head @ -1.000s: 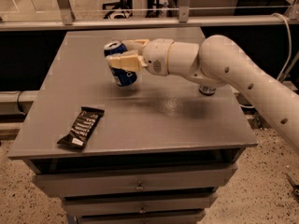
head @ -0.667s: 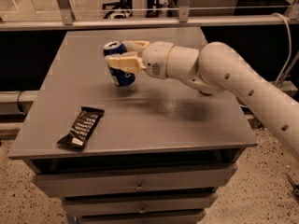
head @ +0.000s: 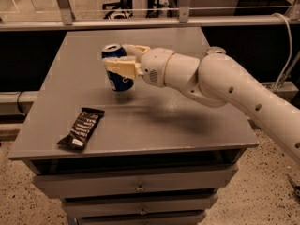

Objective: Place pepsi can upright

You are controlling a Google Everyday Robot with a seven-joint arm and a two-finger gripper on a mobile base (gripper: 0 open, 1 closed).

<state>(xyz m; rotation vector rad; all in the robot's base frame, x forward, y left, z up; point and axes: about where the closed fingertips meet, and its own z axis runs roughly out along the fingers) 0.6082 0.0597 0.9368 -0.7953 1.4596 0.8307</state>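
Note:
The pepsi can (head: 120, 78) is dark blue with white lettering and a silver top. It stands nearly upright, leaning slightly, over the back middle of the grey table (head: 154, 116). My gripper (head: 117, 58) is shut on the can, with one cream finger (head: 121, 66) across its front and the other behind its top. The can's base is a little above the table top, not touching it.
A dark snack bar wrapper (head: 81, 128) lies flat near the table's front left edge. A round grey top (head: 215, 50) peeks over my arm at the back right. A metal rail (head: 140, 22) runs behind the table. Drawers sit below the table top.
The can and gripper have stayed almost in place. My forearm has shifted slightly and now covers a bit less of the table's right back part.

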